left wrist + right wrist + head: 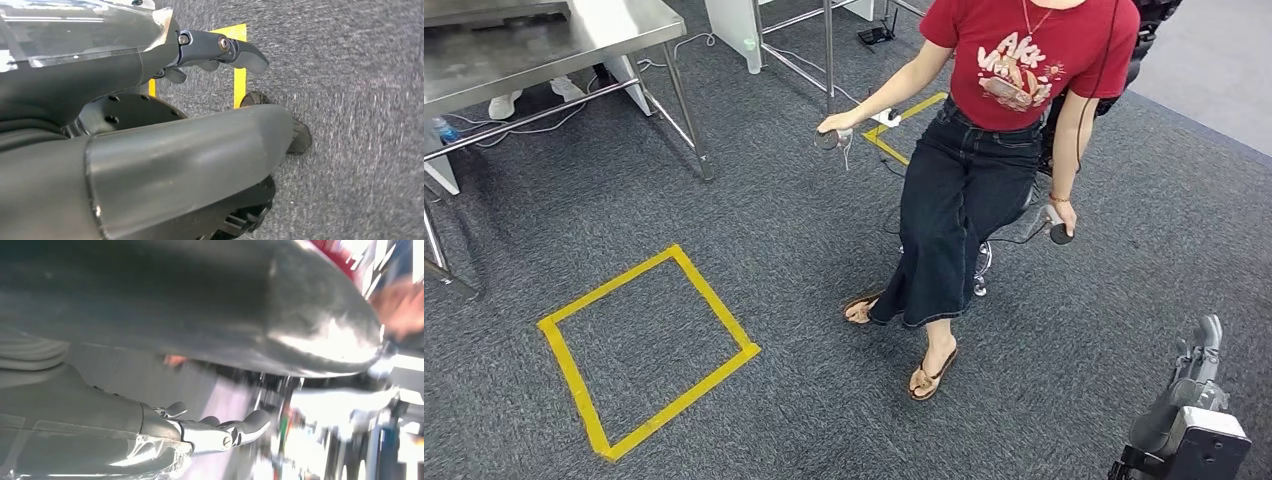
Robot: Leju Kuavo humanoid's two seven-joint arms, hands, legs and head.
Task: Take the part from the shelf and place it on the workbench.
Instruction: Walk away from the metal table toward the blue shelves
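A steel table [574,40] stands at the far left over grey carpet. My right hand [1192,385] hangs low at the right edge of the head view, fingers stretched out and holding nothing. The right wrist view has that hand [125,425] with its fingers [220,432] straight and apart from the thick thumb [280,305]. In the left wrist view my left hand [125,75] hangs above the carpet. Its fingers [225,49] are extended away from the thumb [200,155], and nothing lies between them.
A person [1004,120] in a red shirt sits ahead at centre right, a small controller [828,138] in each hand, feet out on the carpet. A yellow tape square [649,350] marks the floor at the left. White frame legs [794,50] stand behind.
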